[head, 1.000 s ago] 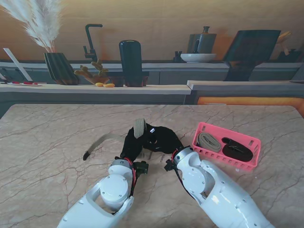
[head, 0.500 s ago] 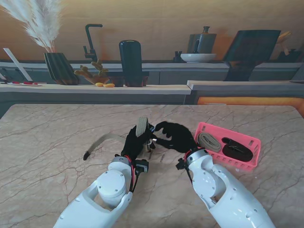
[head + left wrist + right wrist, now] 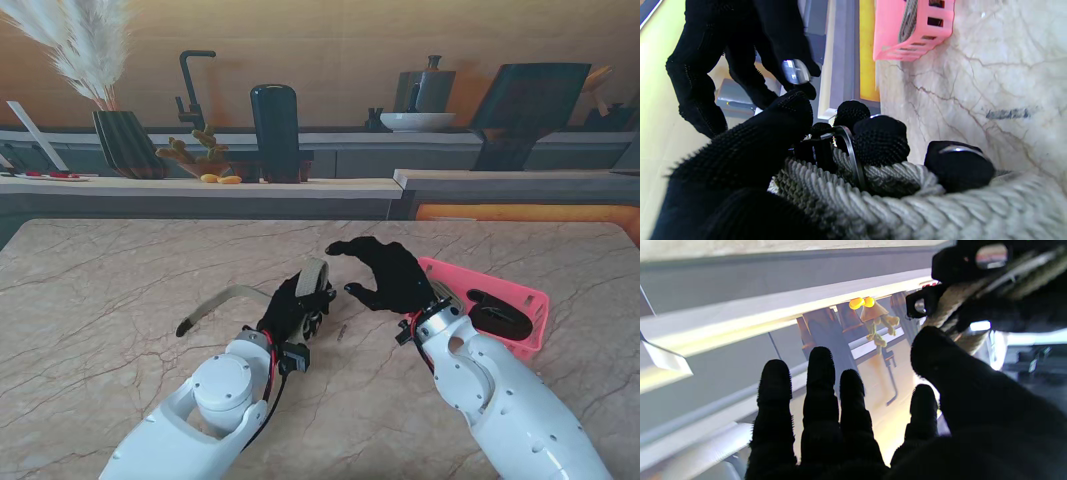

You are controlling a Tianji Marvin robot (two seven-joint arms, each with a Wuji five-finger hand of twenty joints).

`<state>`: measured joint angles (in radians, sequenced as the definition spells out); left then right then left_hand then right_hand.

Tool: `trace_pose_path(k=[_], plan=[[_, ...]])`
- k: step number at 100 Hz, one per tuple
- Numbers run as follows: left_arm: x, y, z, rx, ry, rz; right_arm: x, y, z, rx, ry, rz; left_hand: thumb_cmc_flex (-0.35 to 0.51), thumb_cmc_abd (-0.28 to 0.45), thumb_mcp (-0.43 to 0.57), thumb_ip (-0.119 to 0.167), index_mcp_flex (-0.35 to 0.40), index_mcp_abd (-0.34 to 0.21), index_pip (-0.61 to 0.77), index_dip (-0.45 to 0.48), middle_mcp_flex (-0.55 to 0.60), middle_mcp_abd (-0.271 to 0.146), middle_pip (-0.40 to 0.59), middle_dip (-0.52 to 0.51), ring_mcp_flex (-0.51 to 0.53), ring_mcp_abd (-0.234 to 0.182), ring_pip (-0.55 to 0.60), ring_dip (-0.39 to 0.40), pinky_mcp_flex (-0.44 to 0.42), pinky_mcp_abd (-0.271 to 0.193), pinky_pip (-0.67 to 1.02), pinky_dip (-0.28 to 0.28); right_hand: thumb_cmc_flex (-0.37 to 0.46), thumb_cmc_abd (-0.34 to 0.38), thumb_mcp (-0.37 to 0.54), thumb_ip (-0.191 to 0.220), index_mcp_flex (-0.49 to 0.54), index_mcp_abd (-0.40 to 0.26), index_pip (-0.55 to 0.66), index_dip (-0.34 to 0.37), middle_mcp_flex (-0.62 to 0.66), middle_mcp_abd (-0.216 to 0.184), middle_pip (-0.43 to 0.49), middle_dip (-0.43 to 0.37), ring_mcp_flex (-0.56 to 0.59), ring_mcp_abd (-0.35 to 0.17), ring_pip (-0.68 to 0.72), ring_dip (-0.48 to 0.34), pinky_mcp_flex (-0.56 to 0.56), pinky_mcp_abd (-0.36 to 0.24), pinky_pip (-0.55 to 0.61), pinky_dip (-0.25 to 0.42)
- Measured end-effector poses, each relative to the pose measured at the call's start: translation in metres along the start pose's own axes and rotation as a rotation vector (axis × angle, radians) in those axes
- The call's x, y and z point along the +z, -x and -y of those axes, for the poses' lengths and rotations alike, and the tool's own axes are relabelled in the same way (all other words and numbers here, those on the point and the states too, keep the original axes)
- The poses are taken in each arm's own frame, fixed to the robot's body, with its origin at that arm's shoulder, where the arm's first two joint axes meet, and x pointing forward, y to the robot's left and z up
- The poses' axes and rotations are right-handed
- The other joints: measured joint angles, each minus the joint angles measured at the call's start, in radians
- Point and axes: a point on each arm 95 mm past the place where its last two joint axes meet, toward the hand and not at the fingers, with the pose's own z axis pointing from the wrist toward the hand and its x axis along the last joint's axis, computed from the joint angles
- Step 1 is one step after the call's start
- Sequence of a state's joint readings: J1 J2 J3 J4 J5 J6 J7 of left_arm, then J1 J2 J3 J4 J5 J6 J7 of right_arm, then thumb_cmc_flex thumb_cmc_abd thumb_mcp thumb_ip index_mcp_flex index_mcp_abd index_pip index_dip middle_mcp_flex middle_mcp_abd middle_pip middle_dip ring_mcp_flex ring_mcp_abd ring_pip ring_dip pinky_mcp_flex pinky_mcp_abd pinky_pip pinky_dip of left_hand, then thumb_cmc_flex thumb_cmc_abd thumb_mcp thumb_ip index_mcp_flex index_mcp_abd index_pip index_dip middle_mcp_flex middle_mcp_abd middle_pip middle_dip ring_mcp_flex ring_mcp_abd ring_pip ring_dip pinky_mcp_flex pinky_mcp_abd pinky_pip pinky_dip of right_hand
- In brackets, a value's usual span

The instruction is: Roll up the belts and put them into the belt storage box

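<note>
Left hand [image 3: 290,310] nearest me, fingers clamped round the part-rolled belt [image 3: 313,277]; loose tail [image 3: 215,302] trails left across the table [image 3: 120,290]. Right hand [image 3: 385,275] just beyond, fingers spread, holding nothing, hovering beside the roll. Box [image 3: 525,310] to its right, a dark rolled belt inside. Risk: one-handed grip slackens, coil springs open; dragging tail could snag and unwind it.
</note>
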<state>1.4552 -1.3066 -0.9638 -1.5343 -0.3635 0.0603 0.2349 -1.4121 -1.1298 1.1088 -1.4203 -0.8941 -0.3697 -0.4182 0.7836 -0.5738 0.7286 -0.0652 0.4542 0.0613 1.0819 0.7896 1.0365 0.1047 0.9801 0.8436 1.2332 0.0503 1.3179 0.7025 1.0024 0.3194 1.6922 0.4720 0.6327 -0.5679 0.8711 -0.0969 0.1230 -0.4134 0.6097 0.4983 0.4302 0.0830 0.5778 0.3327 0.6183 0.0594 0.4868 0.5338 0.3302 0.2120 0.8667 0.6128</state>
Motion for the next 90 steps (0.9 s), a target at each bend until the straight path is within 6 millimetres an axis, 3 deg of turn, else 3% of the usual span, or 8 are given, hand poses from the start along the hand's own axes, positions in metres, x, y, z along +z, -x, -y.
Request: trace_pose_path(k=[12,30,40,63,78,90], plan=[[-0.001,0.0,-0.001,-0.085,0.038,0.054,0.006,0.003,0.006,-0.084,0.017,-0.089,-0.011,-0.011,0.02,0.0,0.0,0.0,-0.014,0.013,-0.001,0.0,0.0,0.035,0.0,-0.003,0.002,0.011,0.0,-0.013,0.001,0.024,-0.001,0.001,0.001,0.0,-0.011,-0.005,-0.044,-0.014,-0.039,-0.001,0.003,-0.001,-0.028,-0.012,0.004,-0.007,0.0,-0.016,-0.003,0.001],[-0.002,0.0,-0.003,-0.109,0.067,0.084,0.018,0.002,0.009,-0.107,-0.024,-0.161,-0.011,-0.011,0.026,0.0,0.0,0.028,-0.064,0.013,-0.003,0.009,-0.052,0.059,0.001,-0.004,0.002,0.024,0.009,-0.058,0.001,0.061,-0.001,0.002,0.001,0.0,-0.012,-0.007,-0.043,0.024,-0.089,-0.001,0.011,-0.01,-0.032,-0.019,0.03,-0.007,-0.009,-0.029,-0.003,0.002],[-0.002,0.0,-0.003,-0.121,0.074,0.092,0.024,0.002,0.011,-0.115,-0.033,-0.198,-0.011,-0.011,0.026,0.0,-0.001,0.043,-0.086,0.017,-0.025,0.029,-0.083,0.06,0.001,-0.005,0.003,0.037,0.009,-0.098,0.001,0.076,-0.001,0.003,0.001,0.011,-0.009,-0.007,0.042,0.05,-0.089,-0.011,0.016,-0.01,-0.03,-0.022,0.053,-0.008,-0.01,-0.03,-0.003,0.002],[-0.004,0.001,-0.001,-0.145,0.109,0.123,0.032,0.0,0.017,-0.11,-0.057,-0.283,-0.017,-0.011,0.036,-0.004,-0.008,0.063,-0.109,0.023,-0.035,0.051,-0.092,0.06,0.001,-0.005,0.003,0.06,0.018,-0.134,0.001,0.084,0.018,0.018,0.021,0.012,0.196,-0.008,0.183,0.05,0.07,-0.063,0.028,-0.011,0.029,-0.045,0.089,-0.007,0.029,-0.041,0.023,0.001],[-0.005,0.003,0.002,-0.146,0.127,0.141,0.035,0.001,0.019,-0.108,-0.072,-0.311,-0.017,-0.011,0.039,-0.004,-0.008,0.066,-0.116,0.013,-0.042,0.064,-0.093,0.057,0.001,-0.005,0.003,0.064,0.021,-0.143,0.0,0.084,0.022,0.017,0.021,-0.01,0.27,-0.007,0.234,-0.09,0.181,-0.079,0.032,-0.011,0.07,-0.061,0.107,0.001,0.054,-0.042,0.046,-0.008],[-0.006,0.005,0.003,-0.162,0.126,0.153,0.038,0.001,0.024,-0.109,-0.091,-0.338,-0.017,-0.011,0.041,-0.004,-0.008,0.089,-0.126,0.01,-0.042,0.067,-0.093,0.053,0.001,-0.005,0.004,0.074,0.024,-0.145,0.0,0.09,0.032,0.016,0.022,-0.027,0.314,-0.006,0.255,-0.135,0.245,-0.071,0.022,-0.02,0.11,-0.071,0.121,0.012,0.078,-0.043,0.058,-0.009]])
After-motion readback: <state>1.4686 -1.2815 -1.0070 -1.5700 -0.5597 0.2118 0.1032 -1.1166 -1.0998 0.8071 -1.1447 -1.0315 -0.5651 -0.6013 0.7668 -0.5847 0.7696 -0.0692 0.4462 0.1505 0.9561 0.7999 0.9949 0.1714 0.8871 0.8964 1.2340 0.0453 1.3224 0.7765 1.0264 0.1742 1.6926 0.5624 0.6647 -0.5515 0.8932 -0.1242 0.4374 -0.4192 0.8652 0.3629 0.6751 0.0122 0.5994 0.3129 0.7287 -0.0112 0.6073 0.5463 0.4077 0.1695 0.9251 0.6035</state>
